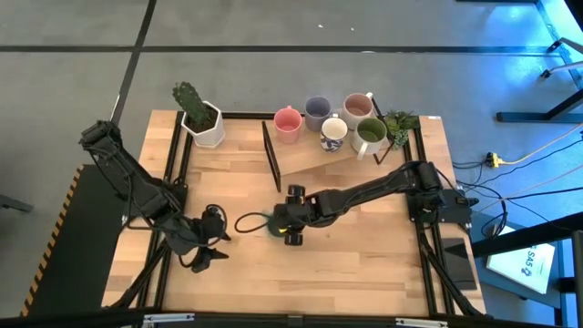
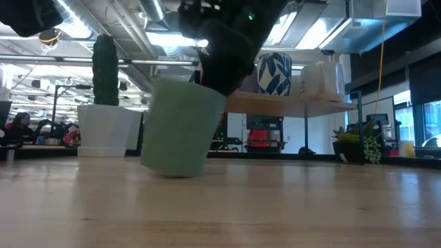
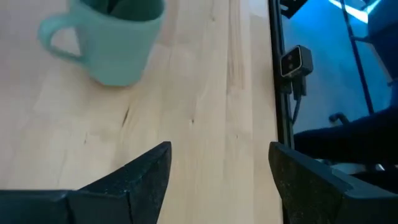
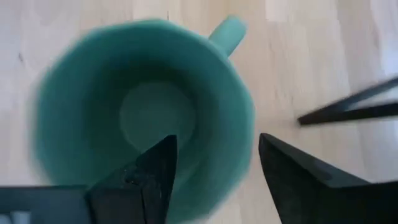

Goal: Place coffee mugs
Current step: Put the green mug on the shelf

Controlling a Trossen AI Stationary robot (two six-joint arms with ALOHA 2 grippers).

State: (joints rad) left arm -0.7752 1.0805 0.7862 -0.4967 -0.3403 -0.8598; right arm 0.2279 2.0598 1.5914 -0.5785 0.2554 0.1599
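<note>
I take the teal mug [image 1: 273,223] as my landmark. It sits near the middle of the table [image 1: 364,264], tilted in the low view, with one edge of its base lifted off the wood. Its handle [image 4: 227,32] points away from the right claw [image 1: 290,219].

The right claw is over the mug's rim. In the right wrist view one finger sits inside the mug's mouth and the other outside its wall, so the claw straddles the rim at a narrow spread. I cannot tell whether the fingers actually press the wall.

The left claw [image 1: 211,239] waits on the handle side of the teal mug, apart from it, with its fingers [image 3: 134,180] spread wide and empty. Bare wood lies between them and the mug.

Behind the teal mug, along the far table edge, the other mugs stand in a group:
- pink mug [image 1: 288,124]
- lavender mug [image 1: 317,113]
- white mug [image 1: 333,134]
- mauve mug [image 1: 357,108]
- olive mug [image 1: 369,135]

A raised wooden shelf [image 1: 314,159] with a dark upright frame stands under that group.

A cactus in a white pot [image 1: 202,120] stands at the far corner on the left arm's side. A small green plant [image 1: 399,123] stands at the opposite far corner.

The wood nearer me than the teal mug is open out to the black rail [image 1: 428,264] at the table edge.
</note>
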